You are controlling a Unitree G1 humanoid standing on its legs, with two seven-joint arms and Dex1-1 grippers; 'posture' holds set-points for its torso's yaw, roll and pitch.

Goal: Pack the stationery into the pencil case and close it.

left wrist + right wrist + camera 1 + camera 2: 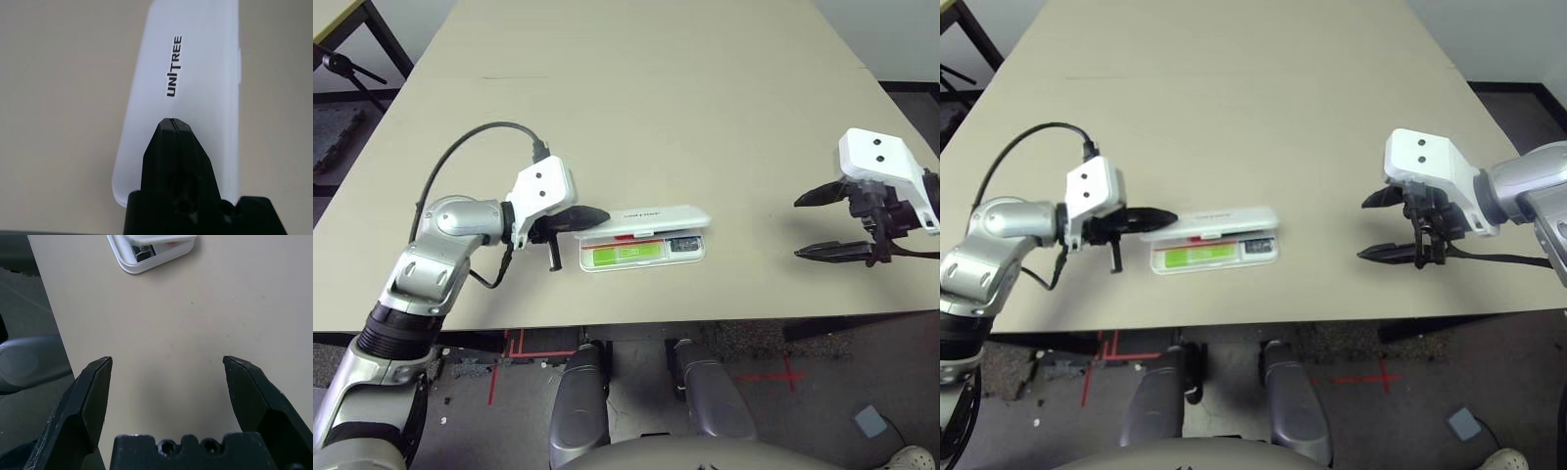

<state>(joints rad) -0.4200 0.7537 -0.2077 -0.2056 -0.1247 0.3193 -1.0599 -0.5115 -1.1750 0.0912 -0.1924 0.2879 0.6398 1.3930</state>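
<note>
Tabletop [685, 117]: beige, matt, smooth-looking, few tiny dark specks. Pencil case [195, 58]: white plastic, smooth, soft low sheen on lid; raised-looking black lettering. Green piece [626, 253] inside: flat, bright, plastic-looking. Left forearm [426, 264]: silver, metallic-looking, glossy highlights. Left gripper [172, 122]: black fingers, hard plastic look, dull sheen; white housing smooth. Right gripper [167, 362]: black fingers, matt, edges scuffed pale; white housing smooth, plastic-looking. Cable [440, 162]: black, rubbery look. Floor [842, 392]: dark grey, matt, rough-looking patches.
</note>
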